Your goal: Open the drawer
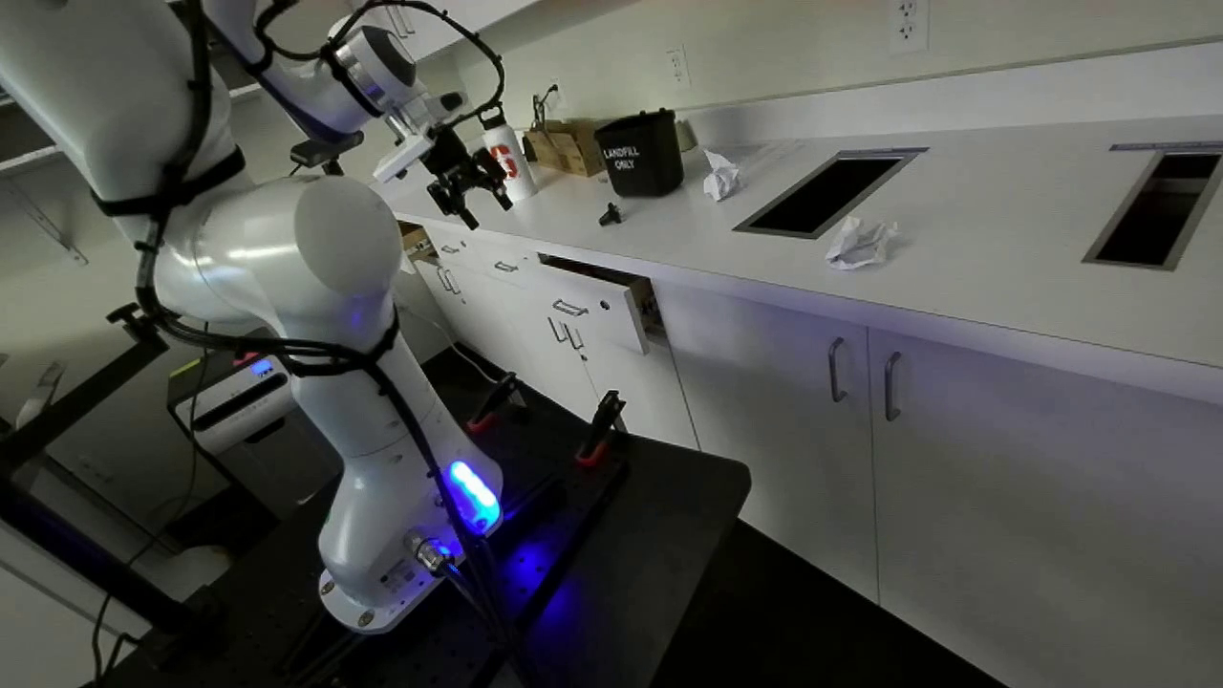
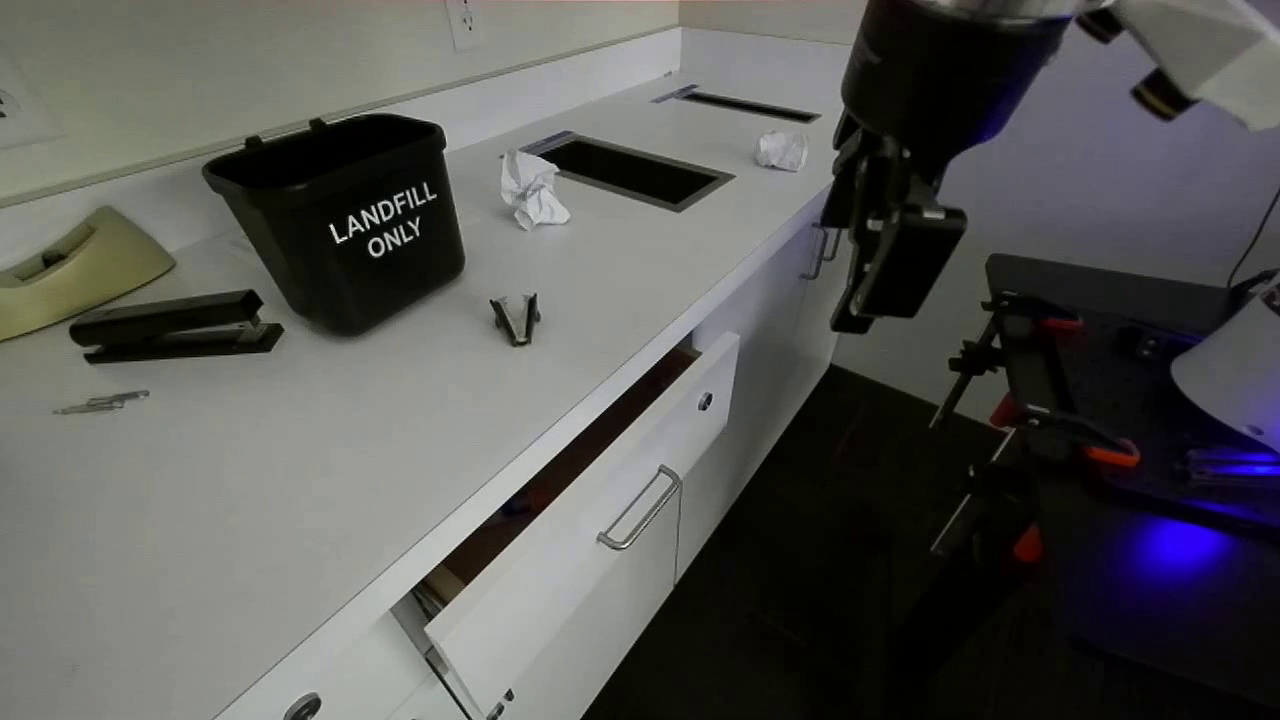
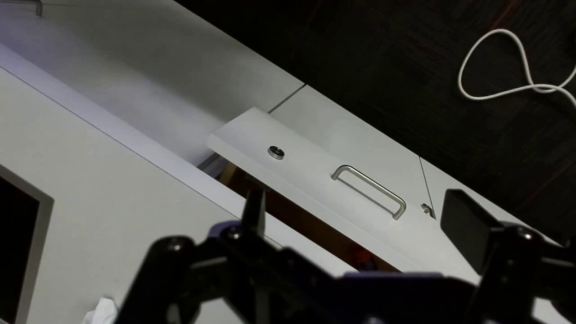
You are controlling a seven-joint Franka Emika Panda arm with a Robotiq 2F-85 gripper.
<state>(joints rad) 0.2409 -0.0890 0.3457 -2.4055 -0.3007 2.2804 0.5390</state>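
Note:
The drawer's wide white front stands partway out from under the counter in both exterior views (image 1: 604, 320) (image 2: 575, 580) and the wrist view (image 3: 306, 164). Its silver bar handle (image 3: 373, 183) and round lock show, and a dark brown gap with a small red item inside is visible behind the front. The handle also shows in both exterior views (image 1: 570, 308) (image 2: 655, 515). My gripper (image 1: 488, 212) is open and empty, held above and apart from the drawer. In the wrist view its fingers (image 3: 357, 198) are spread wide, with the handle between them but farther away.
The white counter (image 2: 420, 440) overhangs the drawer. On it are a black landfill bin (image 2: 350, 230), a stapler (image 2: 175, 325), a staple remover (image 2: 517, 320) and crumpled paper (image 2: 533, 190). Clamps (image 1: 602, 430) stand on the robot's black table (image 1: 659, 516). A white cable (image 3: 499, 93) lies on the floor.

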